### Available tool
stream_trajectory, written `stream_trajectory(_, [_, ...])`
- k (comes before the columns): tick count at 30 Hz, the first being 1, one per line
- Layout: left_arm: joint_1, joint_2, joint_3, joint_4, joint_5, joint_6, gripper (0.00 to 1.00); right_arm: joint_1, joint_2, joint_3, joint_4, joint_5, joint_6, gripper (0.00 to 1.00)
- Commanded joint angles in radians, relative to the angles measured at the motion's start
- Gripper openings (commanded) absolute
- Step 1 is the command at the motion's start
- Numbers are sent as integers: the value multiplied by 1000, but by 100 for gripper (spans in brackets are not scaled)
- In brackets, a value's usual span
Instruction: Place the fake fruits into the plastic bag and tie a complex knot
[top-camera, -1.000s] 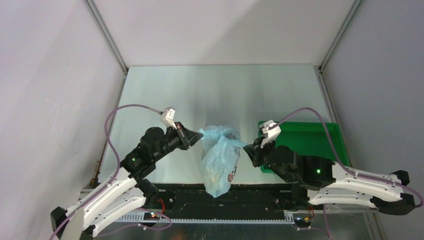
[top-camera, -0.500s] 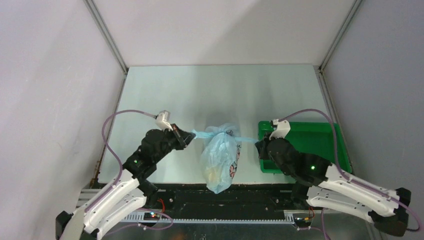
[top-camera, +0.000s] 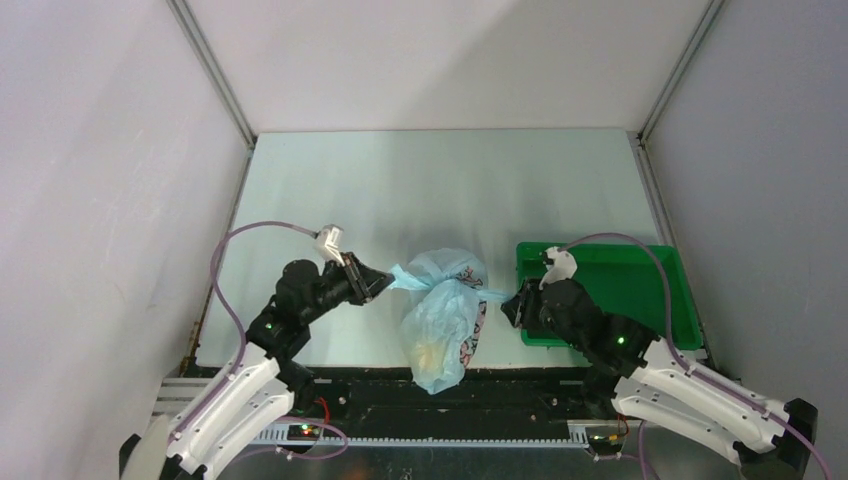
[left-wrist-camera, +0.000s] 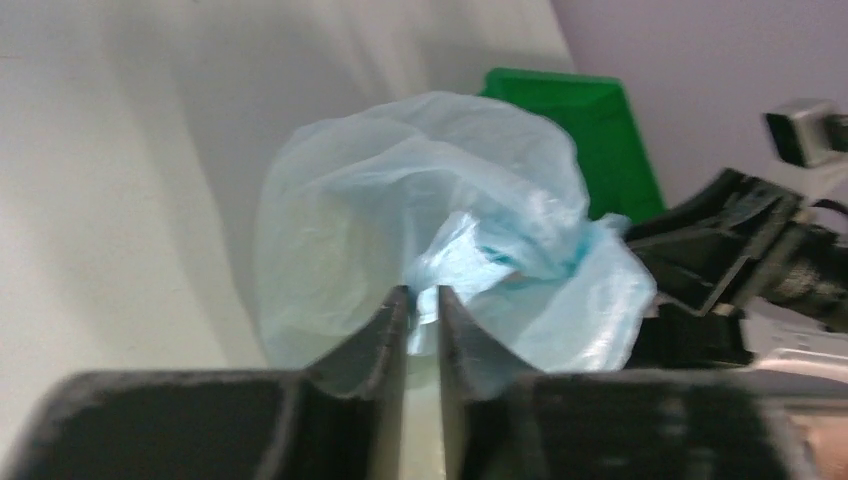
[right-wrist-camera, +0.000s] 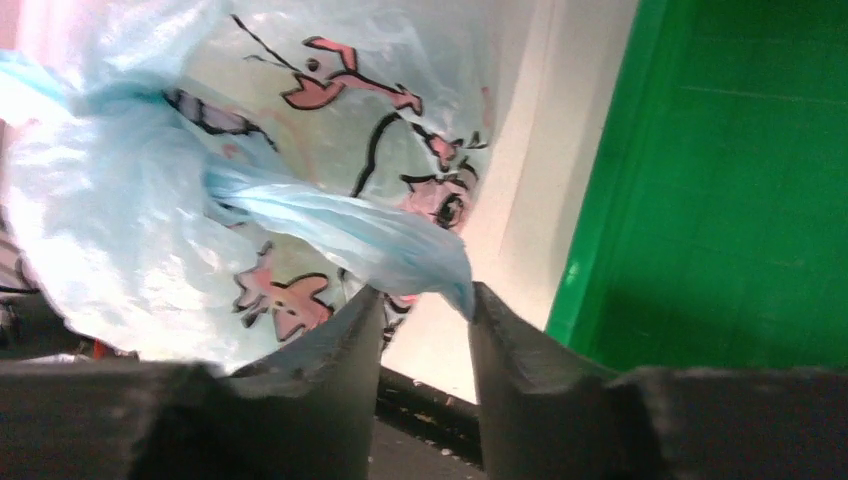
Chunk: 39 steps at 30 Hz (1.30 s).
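The light-blue plastic bag (top-camera: 443, 320) lies at the table's near middle, its pink-and-dark print facing my right wrist camera (right-wrist-camera: 300, 200). A yellowish shape of the fake fruits (top-camera: 430, 352) shows faintly through it. Its two handle ends stick out sideways from a twisted gather at the top. My left gripper (top-camera: 375, 283) is just left of the bag. In the left wrist view its jaws (left-wrist-camera: 422, 300) stand narrowly open, with one handle end (left-wrist-camera: 450, 265) loose between the tips. My right gripper (top-camera: 508, 305) is open; the other handle end (right-wrist-camera: 400, 245) rests against its right fingertip (right-wrist-camera: 480, 300).
A rigid green tray (top-camera: 620, 280) stands right of the bag, directly beside my right gripper, and shows in the right wrist view (right-wrist-camera: 720, 200). The black rail of the arm bases (top-camera: 440, 400) runs under the bag's near end. Grey walls close in three sides.
Both grippers pulled the handle ends outward and taut, then opened. The handles now hang slacker. The right arm has drawn back toward the near right.
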Motion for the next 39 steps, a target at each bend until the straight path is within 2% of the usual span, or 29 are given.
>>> stream_trajectory(1, [7,-33,76,-35,141,36,43,-9,-53,54,11,-46,73,58])
stream_trajectory(2, [7,-37,71,-40,144,32,50,-11,-74,55,7,-40,113,68])
stream_trajectory(3, [7,-46,68,-39,145,22,62,-11,-83,55,-4,-35,133,73])
stream_trajectory(4, [7,-51,57,-37,145,18,66,-10,-102,55,-7,-29,169,81])
stream_trajectory(7, [6,-70,30,-20,122,-11,85,-11,-130,51,-30,-7,228,92])
stream_trajectory(8, [7,-71,15,-18,114,-17,88,-11,-136,48,-36,9,261,96])
stream_trajectory(9, [6,-70,8,-14,96,-33,92,-10,-139,42,-49,18,296,97])
stream_trajectory(13, [7,-49,-41,74,77,-106,97,-9,-149,1,-34,54,373,99])
stream_trajectory(19, [7,-7,-103,206,67,-201,99,2,-168,-81,90,99,495,99])
stream_trajectory(27, [5,39,-149,322,84,-264,96,4,-89,-105,180,130,515,99])
stream_trajectory(32, [5,52,-154,338,94,-274,87,1,-33,-118,272,116,505,99])
stream_trajectory(35, [2,58,-165,355,94,-286,76,2,-5,-119,299,104,510,99])
stream_trajectory(39, [-3,67,-163,335,96,-287,69,2,19,-126,319,98,522,97])
